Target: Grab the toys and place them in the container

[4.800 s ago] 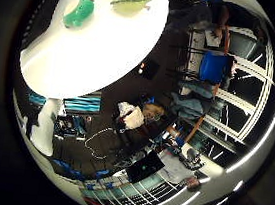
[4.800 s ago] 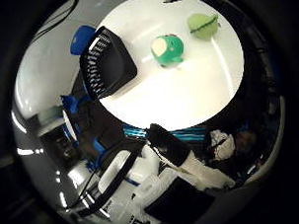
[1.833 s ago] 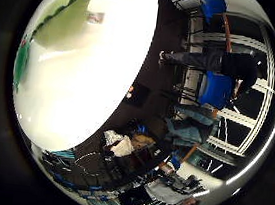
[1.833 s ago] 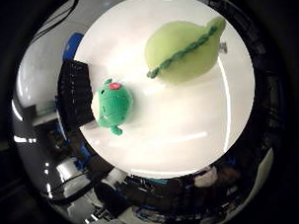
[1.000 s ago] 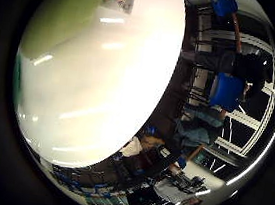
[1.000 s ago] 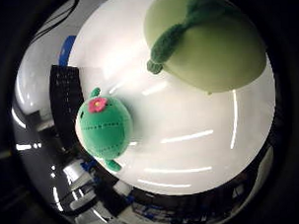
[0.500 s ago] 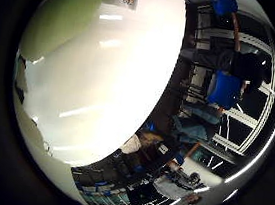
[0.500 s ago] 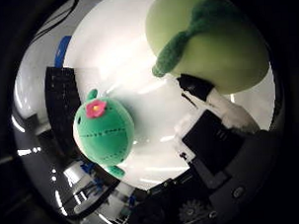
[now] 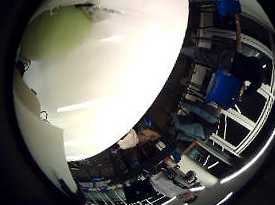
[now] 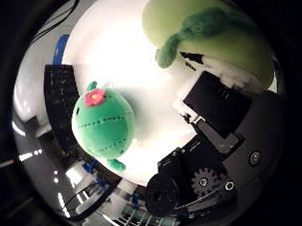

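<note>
A light green plush toy point(image 10: 203, 26) with a darker green stem lies on the round white table point(image 9: 129, 46), very close under my palm. One black and white finger point(image 10: 216, 110) of my right hand point(image 10: 227, 140) bends in across the thumb side view, its tip against the toy's edge. A white finger point(image 9: 37, 140) also shows beside the toy point(image 9: 60, 32) in the little finger side view. A darker green cactus plush point(image 10: 102, 125) with a pink flower lies on the table a short way off. The black mesh container point(image 10: 60, 101) stands just behind it.
The table's rim runs close by the cactus plush and the container. Past the rim, blue chairs point(image 9: 225, 88) and cluttered desks stand on the room's floor.
The palm has come down close over the light green toy. The fingers have curled into view and now touch that toy. Both toys lie where they were.
</note>
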You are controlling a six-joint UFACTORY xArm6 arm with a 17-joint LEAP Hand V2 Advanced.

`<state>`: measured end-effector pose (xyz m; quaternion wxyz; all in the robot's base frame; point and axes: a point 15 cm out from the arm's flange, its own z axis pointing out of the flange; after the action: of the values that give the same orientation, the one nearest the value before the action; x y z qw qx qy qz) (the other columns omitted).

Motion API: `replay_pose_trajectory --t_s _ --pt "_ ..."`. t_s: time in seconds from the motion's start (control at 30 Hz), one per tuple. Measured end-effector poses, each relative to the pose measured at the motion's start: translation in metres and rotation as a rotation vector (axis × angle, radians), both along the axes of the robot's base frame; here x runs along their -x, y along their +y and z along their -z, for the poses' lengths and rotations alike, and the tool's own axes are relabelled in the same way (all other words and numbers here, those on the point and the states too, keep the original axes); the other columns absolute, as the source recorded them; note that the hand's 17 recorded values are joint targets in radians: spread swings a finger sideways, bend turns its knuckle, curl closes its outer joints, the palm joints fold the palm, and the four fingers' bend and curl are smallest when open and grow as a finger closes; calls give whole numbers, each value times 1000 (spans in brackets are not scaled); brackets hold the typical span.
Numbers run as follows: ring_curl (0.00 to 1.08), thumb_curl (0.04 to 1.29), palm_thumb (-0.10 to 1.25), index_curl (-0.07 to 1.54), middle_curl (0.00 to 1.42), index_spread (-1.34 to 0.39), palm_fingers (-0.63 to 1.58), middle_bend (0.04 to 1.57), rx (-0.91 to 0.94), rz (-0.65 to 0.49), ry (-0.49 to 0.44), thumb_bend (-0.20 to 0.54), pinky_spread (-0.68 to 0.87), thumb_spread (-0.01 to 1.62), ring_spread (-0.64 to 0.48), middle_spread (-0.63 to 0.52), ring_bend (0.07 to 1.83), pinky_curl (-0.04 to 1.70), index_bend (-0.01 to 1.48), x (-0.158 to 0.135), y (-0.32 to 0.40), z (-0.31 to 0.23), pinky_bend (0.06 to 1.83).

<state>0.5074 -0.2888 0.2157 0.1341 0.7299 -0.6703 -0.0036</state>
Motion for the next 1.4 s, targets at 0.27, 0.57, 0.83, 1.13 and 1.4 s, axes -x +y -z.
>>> replay_pose_trajectory --t_s 0.27,0.57,0.83,1.13,1.4 --pt "647 702 1138 835 968 -539 1000 812 -2 0 13 -24 -344 430 -289 -387 1240 589 352 23 10 -52 1367" --pt "658 747 1126 1081 1042 -590 977 794 -12 -52 -43 -28 -342 371 -288 -404 1256 601 261 48 52 -142 1370" --pt "656 769 1126 1204 1078 -624 991 761 -34 -202 -137 -26 -346 353 -287 -419 1249 602 187 55 145 -215 1356" --pt "655 782 1120 1257 1105 -635 995 737 -62 -359 -225 -27 -355 341 -285 -435 1251 599 176 52 274 -251 1346" --pt "651 786 1120 1274 1117 -636 1000 732 -143 -440 -272 -27 -362 339 -282 -443 1254 601 171 41 380 -243 1337"
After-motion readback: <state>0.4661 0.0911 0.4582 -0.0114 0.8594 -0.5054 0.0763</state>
